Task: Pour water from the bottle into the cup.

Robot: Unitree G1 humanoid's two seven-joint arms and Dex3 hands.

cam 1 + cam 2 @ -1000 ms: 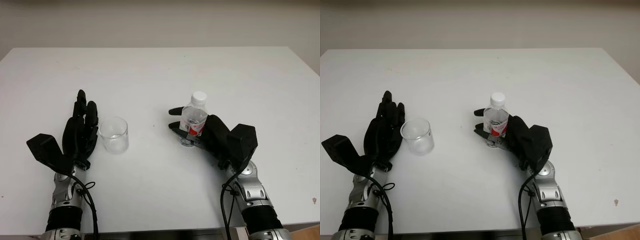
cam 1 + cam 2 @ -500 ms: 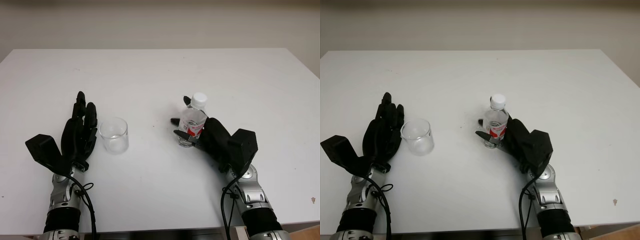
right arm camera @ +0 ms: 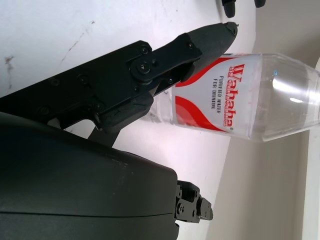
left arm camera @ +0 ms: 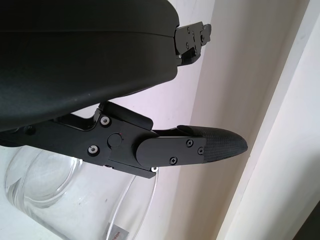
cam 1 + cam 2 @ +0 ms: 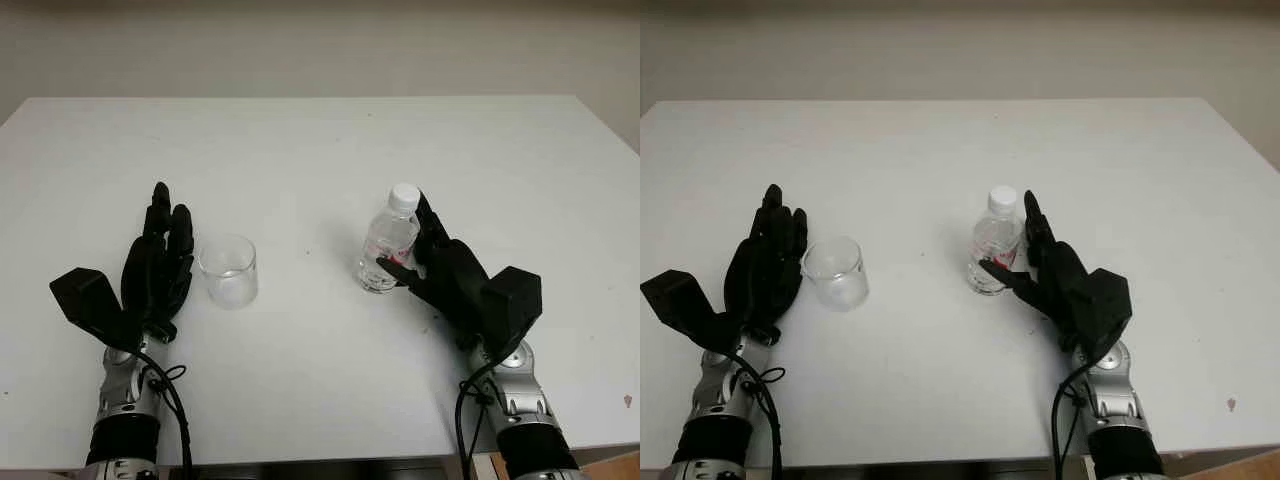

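Clear ribbed plastic bottle (image 5: 388, 245) with white cap upright mid-counter (image 5: 320, 140), right hand (image 5: 445, 275) open just beside it, red Wahaha label legible from right wrist, clear round cup (image 5: 228, 270) beside open left hand (image 5: 158, 268), matte white counter

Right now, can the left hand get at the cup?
Probably yes: the left hand is open right beside the cup, with nothing between them on the table.
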